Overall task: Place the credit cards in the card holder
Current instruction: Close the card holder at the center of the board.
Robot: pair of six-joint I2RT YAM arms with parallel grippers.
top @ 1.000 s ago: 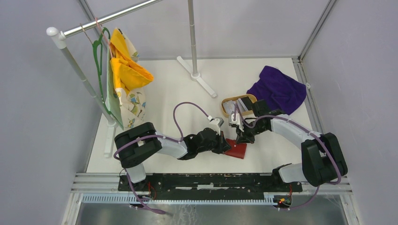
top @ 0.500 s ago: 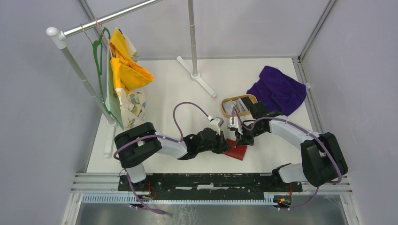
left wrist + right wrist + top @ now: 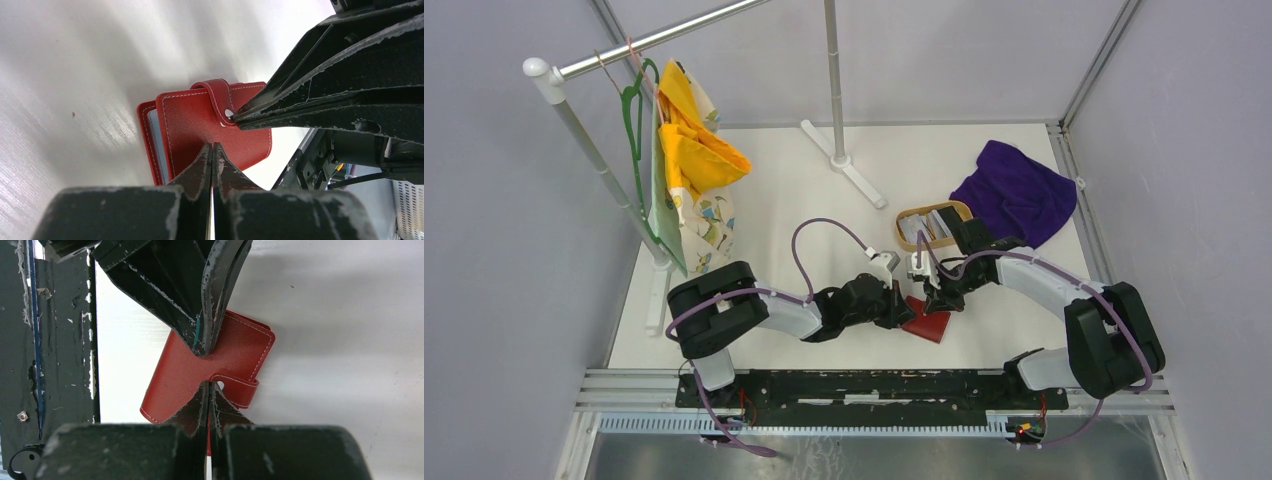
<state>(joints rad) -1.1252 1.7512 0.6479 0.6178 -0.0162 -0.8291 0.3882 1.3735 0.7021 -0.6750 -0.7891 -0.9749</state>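
Note:
The red card holder lies closed on the white table between my two arms, its snap tab folded over the cover. My left gripper is shut, its tips pressed on the red cover. My right gripper is shut too, with its tips at the tab's snap. The two grippers meet over the holder from opposite sides. A pale grey-blue edge shows between the holder's covers. Credit cards lie in the tan oval tray behind the right gripper.
A purple cloth lies at the back right beside the tray. A garment rack on the left carries a green hanger and yellow fabric. A pole's white foot stands at the back centre.
Both grippers and the card holder have hardly moved. Both stay shut.

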